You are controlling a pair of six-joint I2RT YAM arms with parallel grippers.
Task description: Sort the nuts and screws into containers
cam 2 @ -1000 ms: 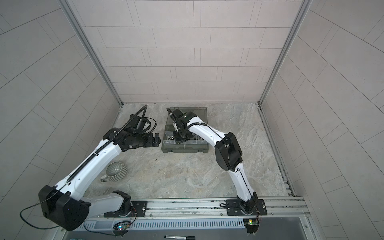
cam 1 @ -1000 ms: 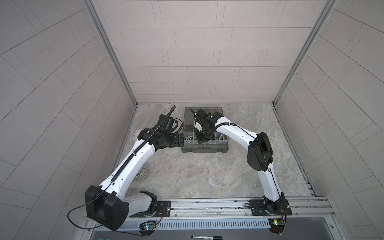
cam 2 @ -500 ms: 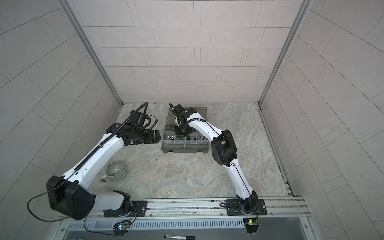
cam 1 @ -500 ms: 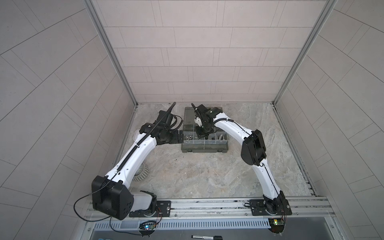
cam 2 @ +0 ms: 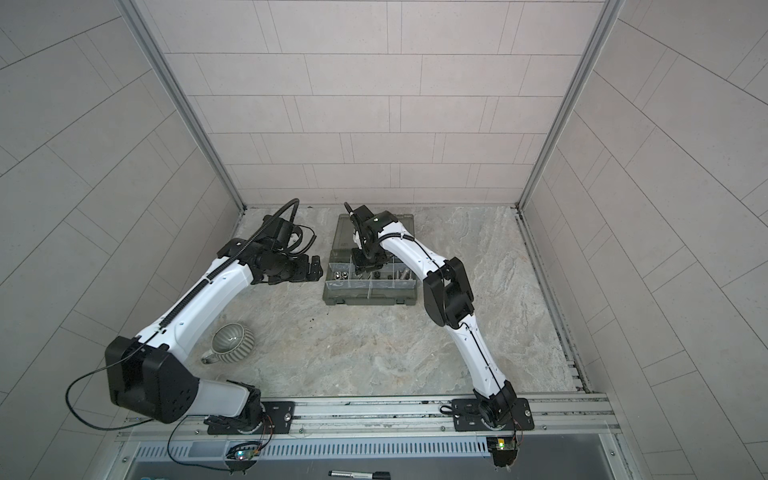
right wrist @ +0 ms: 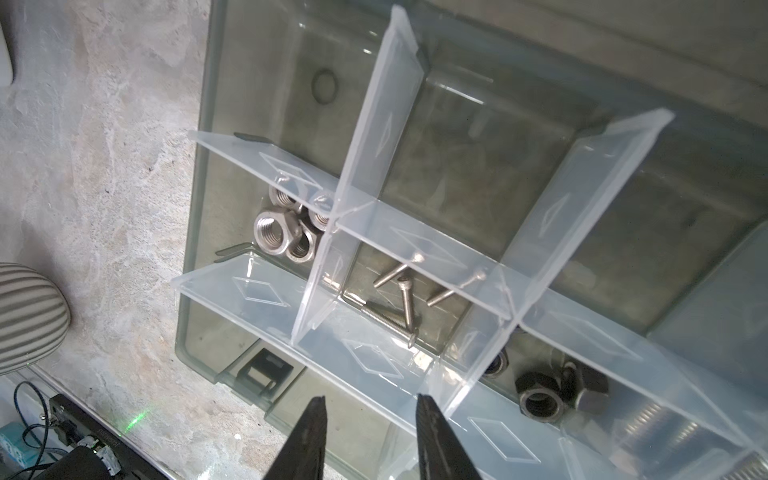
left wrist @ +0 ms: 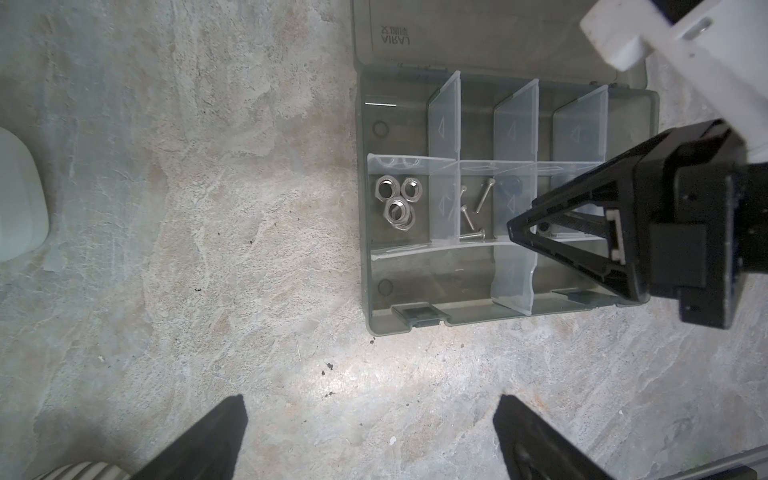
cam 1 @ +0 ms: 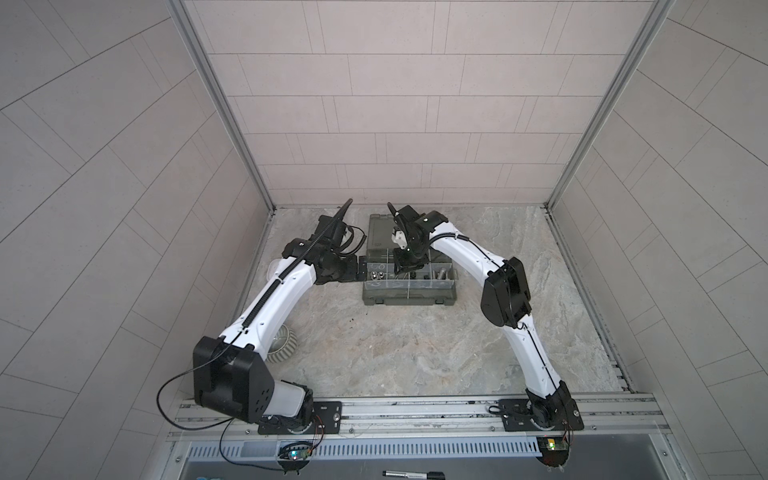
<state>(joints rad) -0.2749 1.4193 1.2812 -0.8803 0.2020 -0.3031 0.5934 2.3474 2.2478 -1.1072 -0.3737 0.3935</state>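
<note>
Four lots of hardware lie sorted in the middle row of your open organizer case (cam 1: 409, 297), listed from its left end as both top views show it. Silver nuts (left wrist: 395, 199): heaped and touching one another in the end compartment. Thin screws (right wrist: 405, 299): loose and crossed in the next. Black nuts (right wrist: 540, 395): in the third. Thick bolts (cam 2: 403, 274): in the compartment at the right end. The lid lies flat on the table (cam 1: 415, 353) behind the case. Your right gripper (right wrist: 370, 398) hangs over the case, pointing down near the divider between the thin screws and the black nuts, its jaws a narrow gap apart with nothing between them. Your left gripper (left wrist: 370, 399) hovers over bare table just beside the case's left end, jaws spread wide and carrying nothing. Ribbed grey mug (cam 2: 232, 343): on the table by your left arm, well apart from the case. Black marker (cam 2: 359, 473): on the ledge in front of the rail
</note>
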